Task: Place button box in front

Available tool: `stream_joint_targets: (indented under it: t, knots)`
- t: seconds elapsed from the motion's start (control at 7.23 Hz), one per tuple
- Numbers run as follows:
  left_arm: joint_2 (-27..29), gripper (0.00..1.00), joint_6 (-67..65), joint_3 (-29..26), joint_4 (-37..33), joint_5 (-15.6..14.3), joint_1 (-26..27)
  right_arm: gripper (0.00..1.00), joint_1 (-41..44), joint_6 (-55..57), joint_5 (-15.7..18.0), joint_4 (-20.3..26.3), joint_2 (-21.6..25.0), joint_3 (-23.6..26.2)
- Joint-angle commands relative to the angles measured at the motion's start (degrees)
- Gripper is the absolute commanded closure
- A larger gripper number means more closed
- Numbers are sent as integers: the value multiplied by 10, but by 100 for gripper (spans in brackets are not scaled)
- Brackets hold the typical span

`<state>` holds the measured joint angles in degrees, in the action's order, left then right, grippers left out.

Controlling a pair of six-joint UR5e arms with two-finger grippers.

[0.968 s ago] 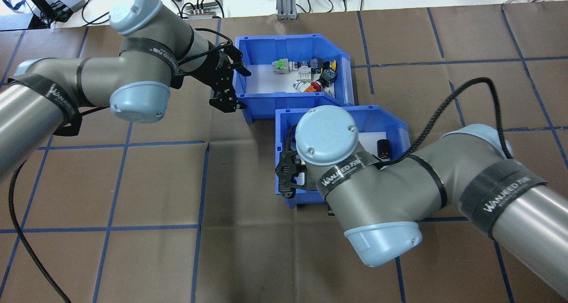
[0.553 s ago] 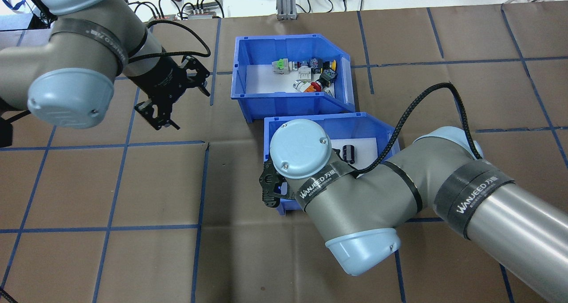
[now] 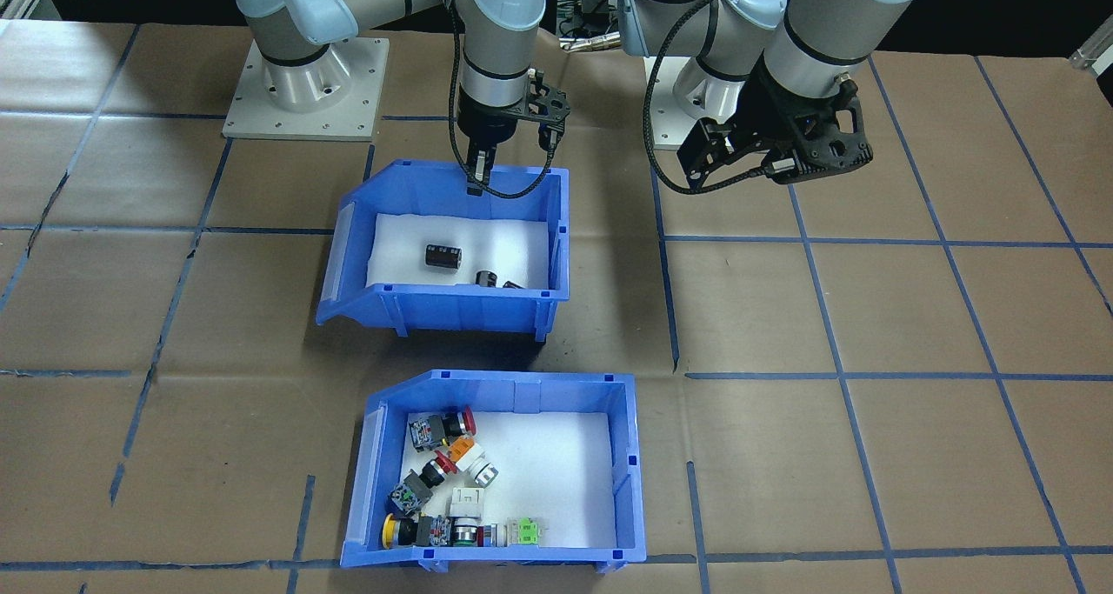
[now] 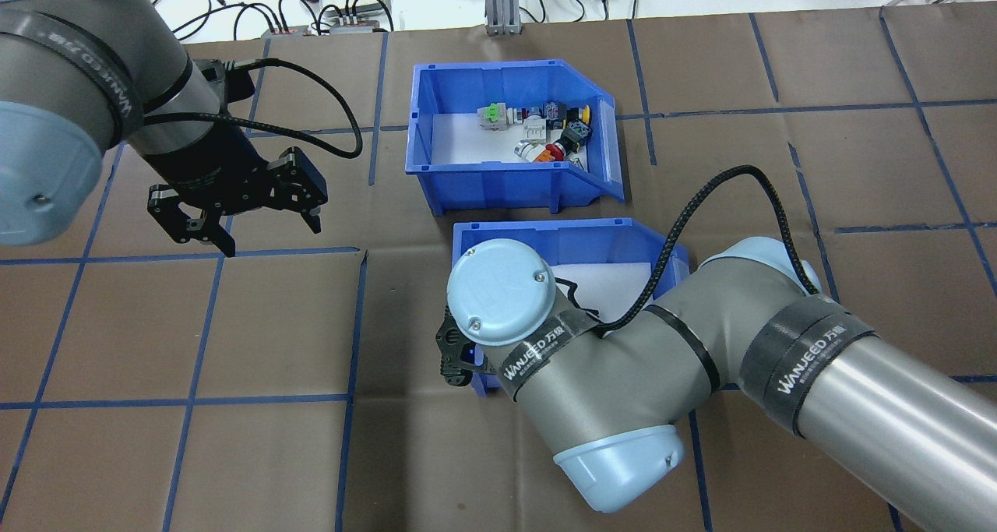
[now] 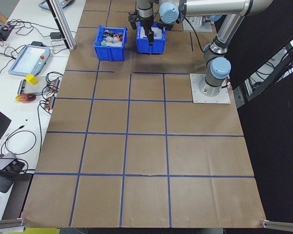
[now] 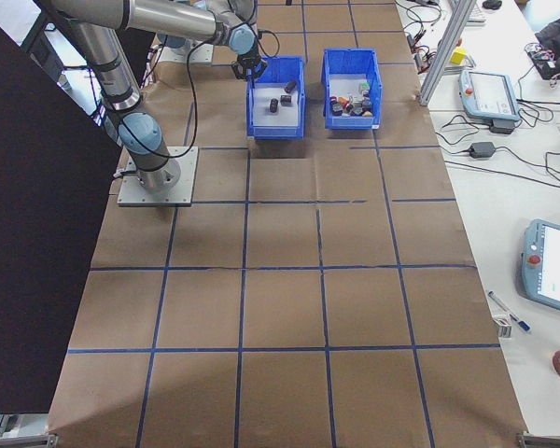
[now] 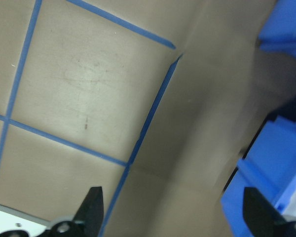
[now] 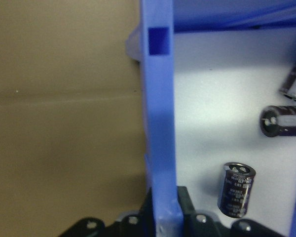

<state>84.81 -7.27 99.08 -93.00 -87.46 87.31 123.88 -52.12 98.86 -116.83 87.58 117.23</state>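
Button box stands on the far side of the table from the robot, its long axis across the table and its cut-away open front toward the robot's right. Push-button switches in red, green, yellow and orange lie clustered at that open end on the white foam liner. No gripper touches it.

Second blue bin sits just beside it on the robot's side, offset slightly toward the robot's right, with black cylinders on its liner.

Right gripper is clamped on the rear wall of the second bin; the wrist view shows the wall running between the two fingers.

Left gripper hangs above bare table well to the left of both bins, fingers spread wide, holding nothing.
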Motion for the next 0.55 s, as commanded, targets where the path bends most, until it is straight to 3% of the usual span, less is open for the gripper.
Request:
stream_joint_targets:
  t: [0.0,0.28,0.41]
  knots:
    - [-12,0,81,-2,-10,-14,-14,0,2,5,2,4,11,-3]
    - [-12,0,80,-1,-10,-16,-14,0,1,4,2,27,70,-4]
    - [-11,0,80,2,-10,-16,-14,0,-16,-1,2,63,106,-6]
